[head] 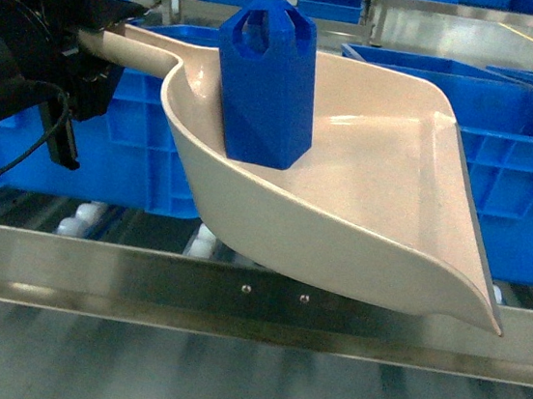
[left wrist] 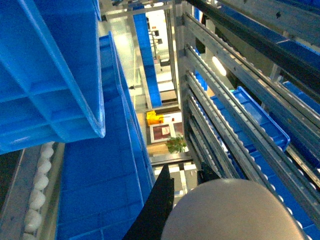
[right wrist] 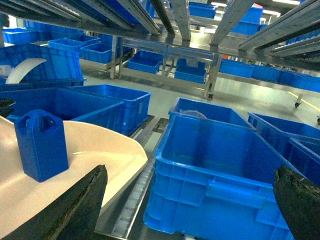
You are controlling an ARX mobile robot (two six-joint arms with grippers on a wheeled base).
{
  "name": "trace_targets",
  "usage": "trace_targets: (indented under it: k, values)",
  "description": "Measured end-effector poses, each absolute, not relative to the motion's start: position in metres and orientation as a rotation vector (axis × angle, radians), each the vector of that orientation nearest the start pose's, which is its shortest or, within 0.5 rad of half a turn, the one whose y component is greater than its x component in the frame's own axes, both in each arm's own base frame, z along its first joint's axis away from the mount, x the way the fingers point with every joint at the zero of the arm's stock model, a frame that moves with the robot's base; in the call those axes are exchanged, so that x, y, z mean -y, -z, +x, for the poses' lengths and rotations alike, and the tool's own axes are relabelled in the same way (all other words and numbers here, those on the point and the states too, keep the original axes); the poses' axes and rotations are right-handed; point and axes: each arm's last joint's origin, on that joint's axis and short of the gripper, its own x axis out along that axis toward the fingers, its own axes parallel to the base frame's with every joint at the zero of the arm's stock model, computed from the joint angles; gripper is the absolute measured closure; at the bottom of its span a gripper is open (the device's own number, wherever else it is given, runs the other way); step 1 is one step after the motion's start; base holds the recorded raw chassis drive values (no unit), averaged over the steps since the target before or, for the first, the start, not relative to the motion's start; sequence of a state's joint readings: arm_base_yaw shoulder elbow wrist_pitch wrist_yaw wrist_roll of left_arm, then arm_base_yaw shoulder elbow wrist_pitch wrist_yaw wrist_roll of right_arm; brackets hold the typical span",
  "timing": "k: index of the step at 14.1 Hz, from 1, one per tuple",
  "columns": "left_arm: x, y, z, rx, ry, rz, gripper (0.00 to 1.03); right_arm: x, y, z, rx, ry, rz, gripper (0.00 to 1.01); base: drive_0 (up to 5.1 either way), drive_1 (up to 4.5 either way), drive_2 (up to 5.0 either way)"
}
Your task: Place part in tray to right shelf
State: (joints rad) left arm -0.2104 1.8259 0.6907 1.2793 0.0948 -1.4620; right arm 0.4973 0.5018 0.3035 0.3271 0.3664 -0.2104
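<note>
We see the part (head: 265,83) upright in the tray (head: 395,186), ahead and to the left of our spread, empty right hand (right wrist: 190,210) and nearer the left hand (head: 68,34), clamped on the tray's handle.

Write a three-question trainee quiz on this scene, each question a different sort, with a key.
1. True or false: the blue part lies flat on its side in the beige tray.
2. Multiple choice: which tool grips the tray's handle? A) the left tool B) the right tool C) neither
3. Fill in: in the head view, the tray hangs over the steel front rail of the ____ shelf.

Key
1. False: it stands upright, handle hole at the top.
2. A: the left tool is shut on the handle; the right tool's fingers stand apart with nothing between them.
3. roller: white rollers show behind the rail.
</note>
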Motion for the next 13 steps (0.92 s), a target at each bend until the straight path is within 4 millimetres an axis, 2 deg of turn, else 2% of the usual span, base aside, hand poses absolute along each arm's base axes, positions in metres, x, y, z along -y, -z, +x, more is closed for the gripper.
trace_targets:
  k: [2,13]
  values:
    - [0.0734,-0.1764,0.3319,-0.100,0.355,-1.455,0.91,-0.0551,-0.2529,0.1233,0.128,-0.118,-0.157,0.03,0.2,4.41,-3.9]
    - [0.0711,-0.1761,0.3326,-0.095,0.344,-1.455,0.91,-0.0554,-0.2526,0.1238,0.125,-0.118,-0.158,0.03,0.0,0.00,0.0]
